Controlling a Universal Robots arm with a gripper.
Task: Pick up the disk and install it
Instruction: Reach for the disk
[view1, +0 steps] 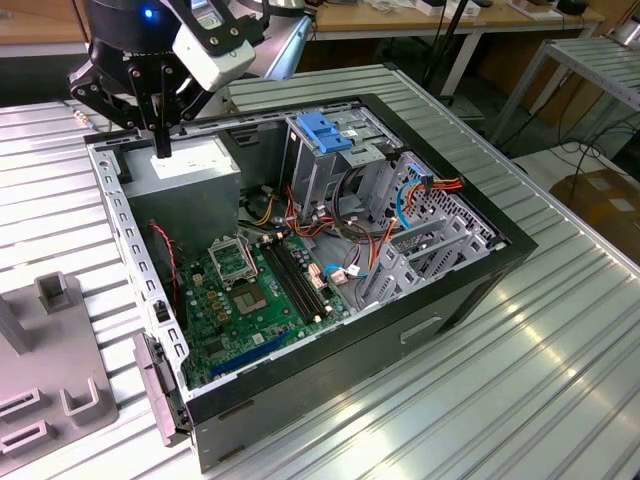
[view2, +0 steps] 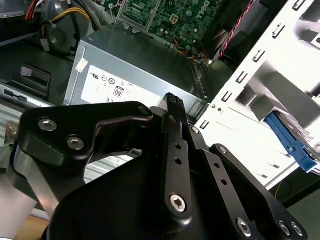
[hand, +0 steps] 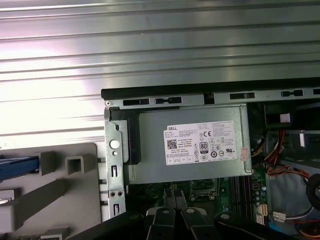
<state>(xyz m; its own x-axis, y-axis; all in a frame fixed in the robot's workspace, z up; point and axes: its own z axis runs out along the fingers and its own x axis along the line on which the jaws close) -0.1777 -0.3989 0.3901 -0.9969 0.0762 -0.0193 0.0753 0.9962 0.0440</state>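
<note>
My gripper (view1: 160, 148) hangs over the back corner of the open computer case (view1: 470, 290), at the exterior view's left. Its black fingers (view2: 172, 102) are pressed together with nothing between them, just above a large grey metal box with a white sticker (hand: 200, 145). In both wrist views, a blue plastic edge with grey metal beside it (view2: 290, 140), which looks like the disk, rests in the grey holder (hand: 65, 195) outside the case. The blue edge (hand: 17, 167) is apart from the gripper (hand: 175, 201).
Inside the case stands a tall metal cage with a blue plastic top (view1: 325, 135). Beside it lie a green motherboard (view1: 250, 300) and loose orange, red and blue cables (view1: 420, 195). The case and holder (view1: 60, 390) rest on a ribbed metal table (view1: 560, 380).
</note>
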